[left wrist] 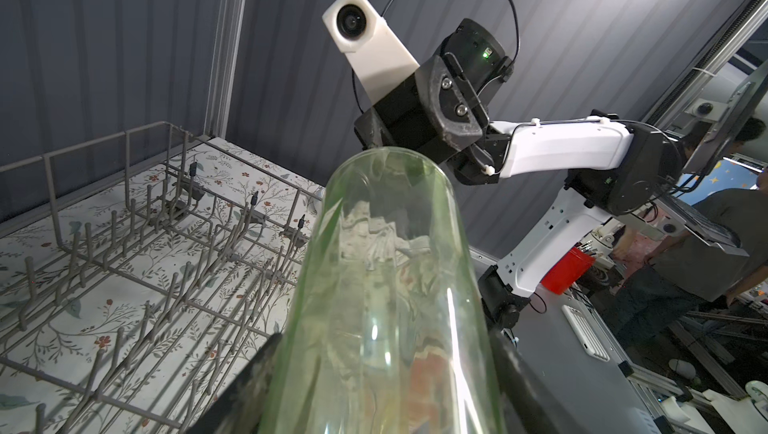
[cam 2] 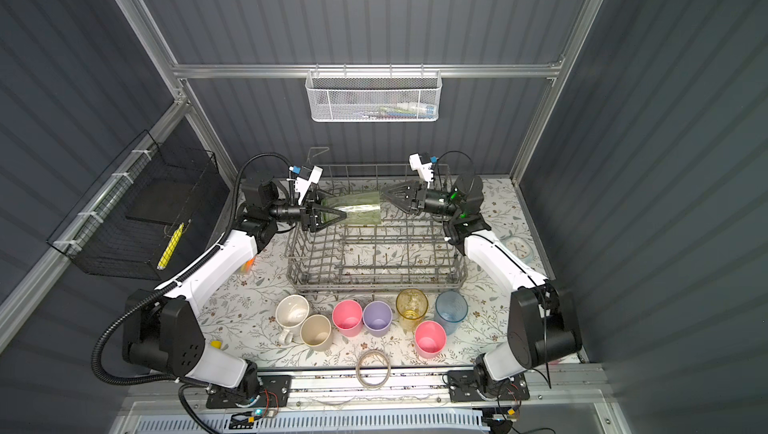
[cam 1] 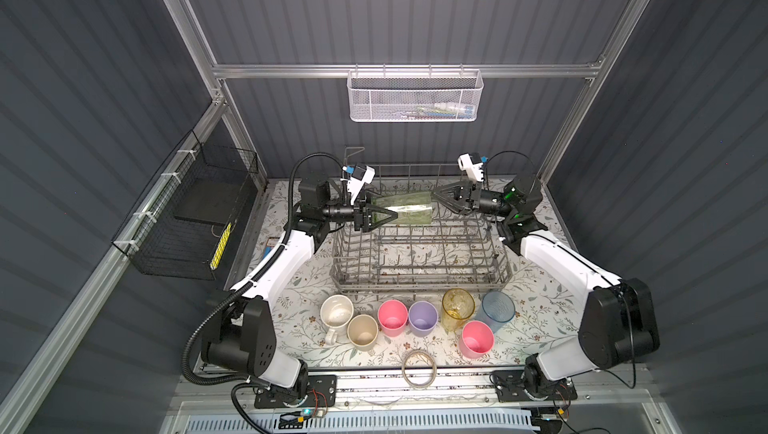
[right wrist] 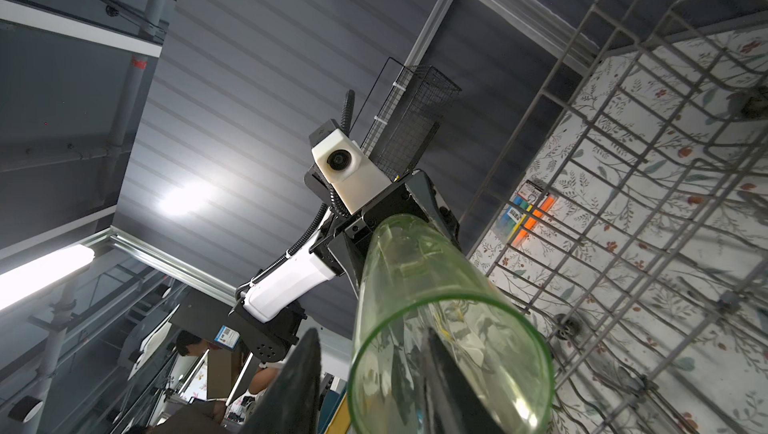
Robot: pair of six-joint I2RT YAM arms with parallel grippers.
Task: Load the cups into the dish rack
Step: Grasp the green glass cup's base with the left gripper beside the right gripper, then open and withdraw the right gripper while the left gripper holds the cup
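A see-through green tumbler lies on its side in the air over the back of the grey wire dish rack. My left gripper is shut on its base end. My right gripper is open at the rim, one finger inside the tumbler and the other outside, apart from the wall. In front of the rack stand a white mug, a beige cup, two pink cups, a lilac cup, an amber tumbler and a blue tumbler.
A tape ring lies at the table's front edge. A white mesh basket hangs on the back rail and a black wire basket on the left wall. A squat pink-white round thing sits right of the rack.
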